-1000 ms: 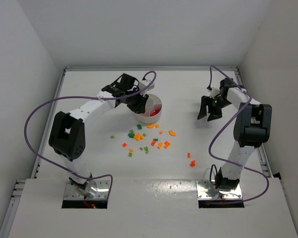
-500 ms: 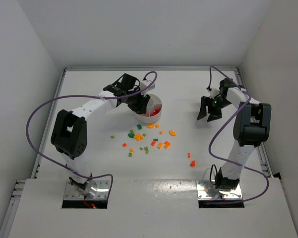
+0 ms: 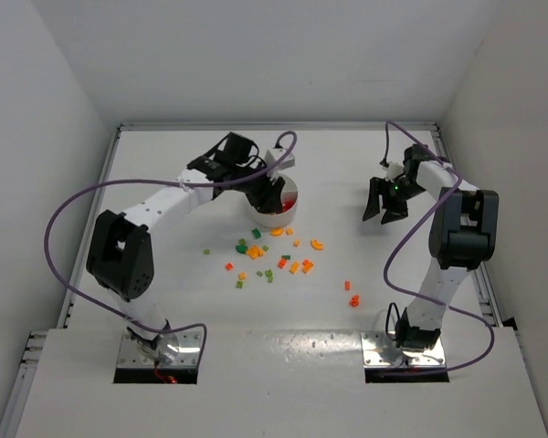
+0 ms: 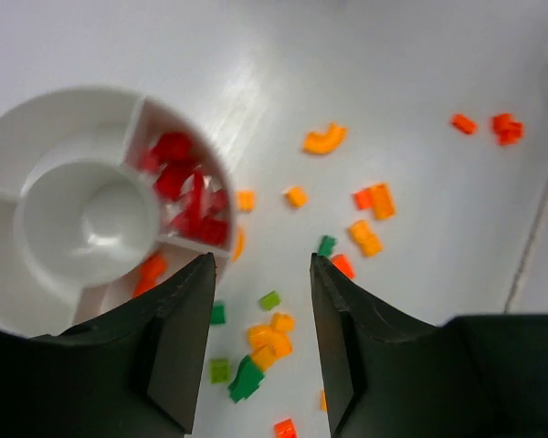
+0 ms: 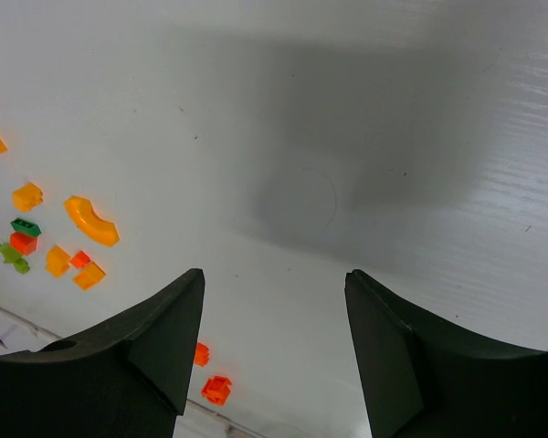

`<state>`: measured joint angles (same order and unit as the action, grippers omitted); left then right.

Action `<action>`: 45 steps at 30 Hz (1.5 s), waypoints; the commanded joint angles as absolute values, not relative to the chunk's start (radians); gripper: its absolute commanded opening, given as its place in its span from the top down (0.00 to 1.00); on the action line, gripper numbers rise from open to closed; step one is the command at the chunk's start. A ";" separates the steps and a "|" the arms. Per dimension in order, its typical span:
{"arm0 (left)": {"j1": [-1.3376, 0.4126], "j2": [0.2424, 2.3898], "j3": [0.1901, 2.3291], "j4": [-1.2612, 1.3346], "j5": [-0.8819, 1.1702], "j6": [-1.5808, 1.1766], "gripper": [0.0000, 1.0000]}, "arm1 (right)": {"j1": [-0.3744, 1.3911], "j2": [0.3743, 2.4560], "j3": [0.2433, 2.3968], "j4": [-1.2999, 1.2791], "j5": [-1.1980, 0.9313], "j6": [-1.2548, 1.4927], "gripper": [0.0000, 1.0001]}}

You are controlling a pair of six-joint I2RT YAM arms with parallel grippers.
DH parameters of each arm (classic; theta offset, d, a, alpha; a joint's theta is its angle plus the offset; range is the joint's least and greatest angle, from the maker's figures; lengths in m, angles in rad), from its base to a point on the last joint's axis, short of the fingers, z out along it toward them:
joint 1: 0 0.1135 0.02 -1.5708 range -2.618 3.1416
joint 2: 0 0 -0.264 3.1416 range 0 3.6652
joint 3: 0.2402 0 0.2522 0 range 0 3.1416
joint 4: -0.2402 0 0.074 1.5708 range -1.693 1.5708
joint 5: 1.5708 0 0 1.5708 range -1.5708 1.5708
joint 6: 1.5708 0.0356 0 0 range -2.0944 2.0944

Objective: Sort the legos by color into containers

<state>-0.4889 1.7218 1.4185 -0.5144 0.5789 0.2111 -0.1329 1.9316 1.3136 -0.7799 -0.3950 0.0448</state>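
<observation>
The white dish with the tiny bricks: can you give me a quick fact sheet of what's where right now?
dish: round, white, central cup empty
one wedge: several red bricks
next wedge: a few orange bricks
loose bricks: red, orange, green, scattered on the table near the dish
left gripper: open, empty, above the dish's edge
right gripper: open, empty, over bare table

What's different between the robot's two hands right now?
The left hand hangs over the edge of the round white dish, near its red bricks. The right hand hangs over bare table, off to the side of the loose bricks. The left hand's fingers stand closer together than the right hand's. Both hands are open and hold nothing.
</observation>
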 commanded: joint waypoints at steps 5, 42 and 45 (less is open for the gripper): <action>-0.809 1.712 1.373 -0.352 0.785 0.362 0.53 | -0.124 1.907 1.344 -0.772 -0.394 0.037 0.36; -1.098 2.104 1.370 0.023 0.453 0.354 0.48 | -0.143 1.878 1.335 -0.762 -0.376 0.037 0.36; -1.098 2.114 1.370 0.023 0.443 0.345 0.48 | -0.143 1.878 1.335 -0.762 -0.376 0.037 0.36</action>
<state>-1.0901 2.1048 1.3373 -0.0074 0.4450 0.3618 -0.1360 1.9247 1.3136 -0.7788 -0.3740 0.0448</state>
